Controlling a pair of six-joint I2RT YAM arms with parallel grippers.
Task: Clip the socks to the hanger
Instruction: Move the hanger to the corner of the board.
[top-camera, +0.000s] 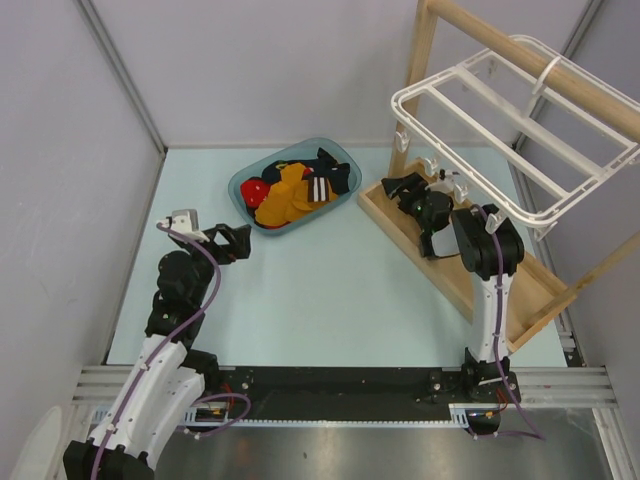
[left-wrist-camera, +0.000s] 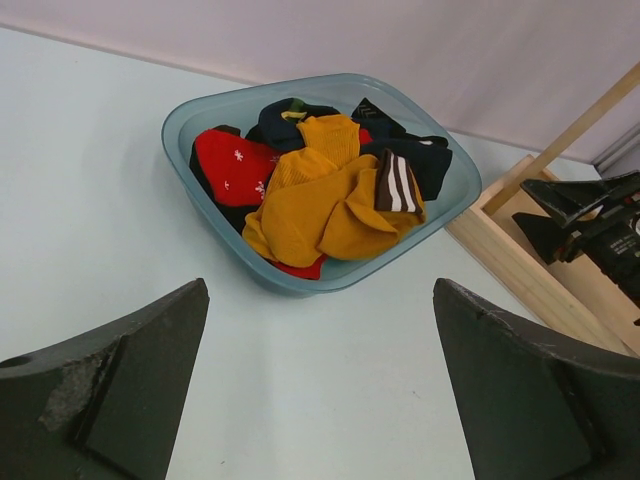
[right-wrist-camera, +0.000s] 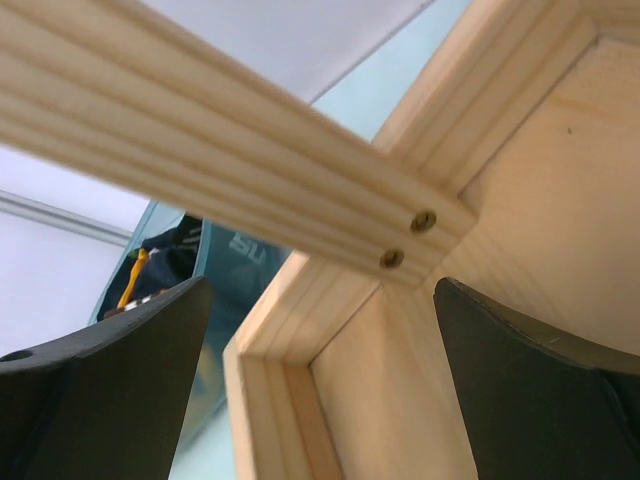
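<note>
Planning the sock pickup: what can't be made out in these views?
Mustard-yellow fabric socks: count unclear, heaped over each other in the blue plastic tub, left wrist view.
White plastic hanger frame: right corner cut off by the top view's edge; clips too small.
Right wrist view: wooden rack beam hides most beyond it.

Pale table (top-camera: 330, 290): teal bin (top-camera: 237, 198), wooden rack (top-camera: 420, 50).

A tub (top-camera: 233, 188) sits on the worktop (top-camera: 330, 290) at the middle of the far edge, with the socks (top-camera: 283, 198) on top of other socks (top-camera: 337, 178) in it. A wooden rack (top-camera: 535, 290) runs along the right edge, and the hanger (top-camera: 402, 100) hangs from its rod over the far right corner. The left tool (top-camera: 240, 242) is before the tub, toward the left edge. The right tool (top-camera: 405, 188) is over the rack's base, just right of the tub.
</note>
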